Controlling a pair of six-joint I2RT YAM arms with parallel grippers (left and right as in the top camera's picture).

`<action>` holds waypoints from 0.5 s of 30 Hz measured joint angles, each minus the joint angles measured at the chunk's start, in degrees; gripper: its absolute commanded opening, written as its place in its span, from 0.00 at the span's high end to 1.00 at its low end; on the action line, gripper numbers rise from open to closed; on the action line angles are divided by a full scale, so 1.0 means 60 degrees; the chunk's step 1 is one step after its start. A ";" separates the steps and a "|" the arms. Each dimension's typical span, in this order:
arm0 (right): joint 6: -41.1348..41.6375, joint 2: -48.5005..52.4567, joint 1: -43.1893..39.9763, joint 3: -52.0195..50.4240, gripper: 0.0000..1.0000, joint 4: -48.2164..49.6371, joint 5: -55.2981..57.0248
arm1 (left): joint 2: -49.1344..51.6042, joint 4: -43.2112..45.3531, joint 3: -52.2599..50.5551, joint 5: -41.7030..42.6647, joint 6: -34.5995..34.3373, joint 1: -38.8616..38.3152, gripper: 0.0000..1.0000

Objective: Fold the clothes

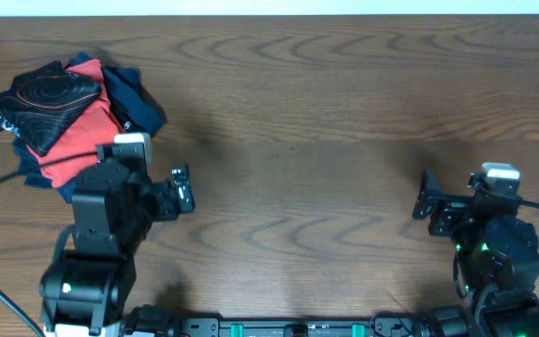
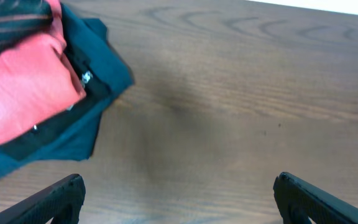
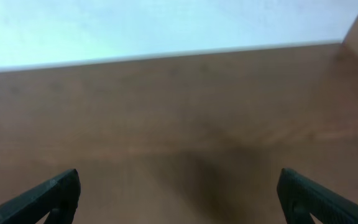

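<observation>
The clothes, a black jersey (image 1: pixel 50 94) with thin orange contour lines, lie crumpled on top of a pile at the table's far left. In the left wrist view only a dark striped corner of the jersey (image 2: pixel 11 14) shows at the top left. My left gripper (image 1: pixel 182 187) (image 2: pixel 179 193) hovers open over bare wood, to the right of and nearer than the pile, with nothing between its fingers. My right gripper (image 1: pixel 424 197) (image 3: pixel 179 193) stands open over bare wood at the right side, far from the clothes.
Under the jersey lie a red garment (image 1: pixel 75 126) (image 2: pixel 23 87) and a navy garment (image 1: pixel 137 101) (image 2: pixel 101 59). The wooden table (image 1: pixel 298 122) spreads between the arms. A white wall (image 3: pixel 135 25) borders the table's far edge.
</observation>
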 measured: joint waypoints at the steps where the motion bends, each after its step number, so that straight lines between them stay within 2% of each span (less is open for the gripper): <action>1: 0.0000 0.0000 0.0000 -0.0004 0.01 -0.0280 0.0000 | -0.0091 -0.0062 -0.0113 0.0000 0.0000 0.0000 0.02; 7: 0.0000 0.0000 0.0000 -0.0004 0.01 -0.1745 0.0015 | -0.0127 -0.0765 -0.0160 -0.0004 0.0000 0.0000 0.02; 15: 0.0000 0.0000 0.0000 -0.0004 0.01 -0.3428 0.0015 | -0.0036 -0.0889 -0.0160 -0.0004 0.0000 0.0000 0.02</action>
